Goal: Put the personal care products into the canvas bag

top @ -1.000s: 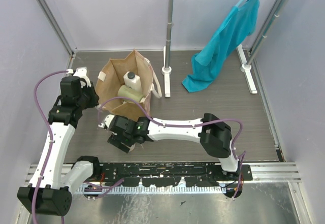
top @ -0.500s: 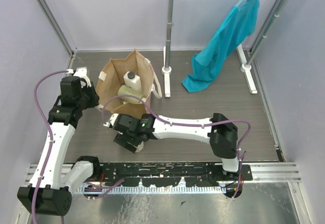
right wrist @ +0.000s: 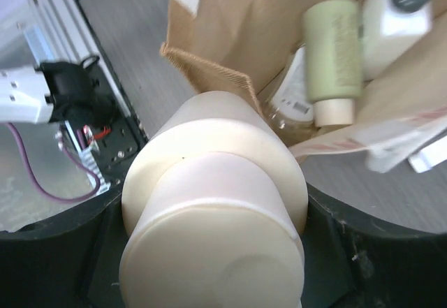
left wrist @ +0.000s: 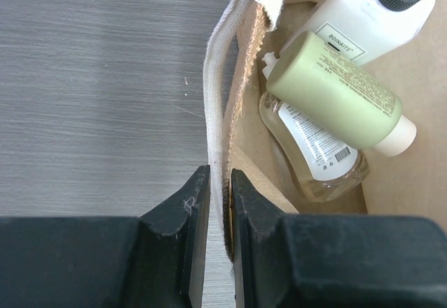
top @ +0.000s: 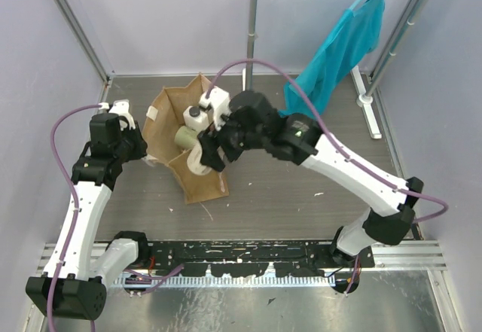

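Swung up and forward since 1 second ago, the right gripper [top: 212,150] hangs at the canvas bag's [top: 199,189] open mouth, clamped on the smooth cream round bottle [right wrist: 213,203] — long axis aimed toward the opening, seemingly just short of the woven rim. Meanwhile the left gripper [left wrist: 220,200] pinches the ribbed strap [left wrist: 215,112], holding the bag open; 3 glossy bottles [left wrist: 335,91] lie inside.

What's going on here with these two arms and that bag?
The left hand pinches the edge of the canvas bag beside its strap. The right hand grips the cream bottle right at the bag's opening. The white bottle, the green bottle and the clear amber bottle already lie inside.
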